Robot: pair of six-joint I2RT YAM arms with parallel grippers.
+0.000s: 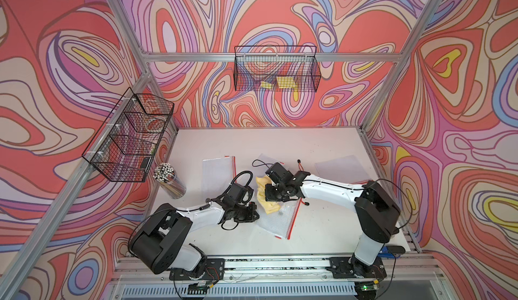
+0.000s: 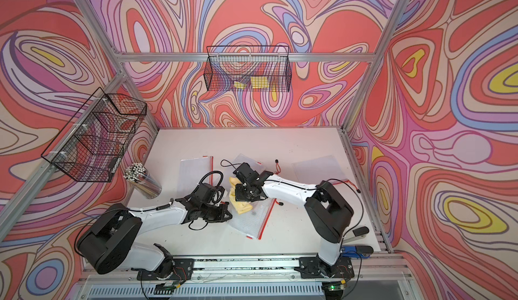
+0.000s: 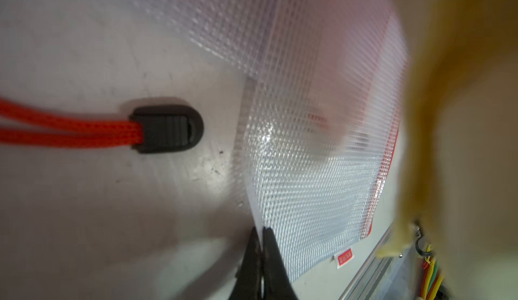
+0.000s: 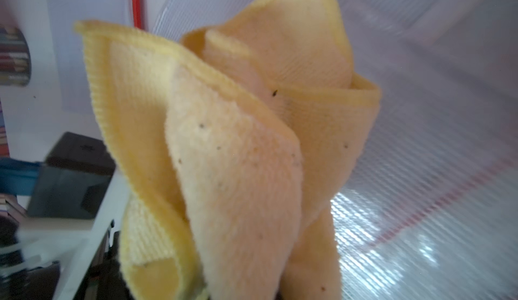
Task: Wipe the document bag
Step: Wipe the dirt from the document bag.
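Note:
The document bag, clear mesh with a red zipper edge, lies near the table's front middle in both top views. My left gripper is shut on the bag's near-left edge; the left wrist view shows its black jaws pinching the thin rim of the bag. My right gripper points down over the bag's far end, shut on a bunched yellow cloth. In the right wrist view the cloth fills the frame and hides the jaws, with the bag behind it.
Another red-zip bag lies left of centre, a third under the right arm, and a clear sheet at the right. A pencil cup stands at the left. Wire baskets hang on the walls. A red cord with black toggle lies beside the bag.

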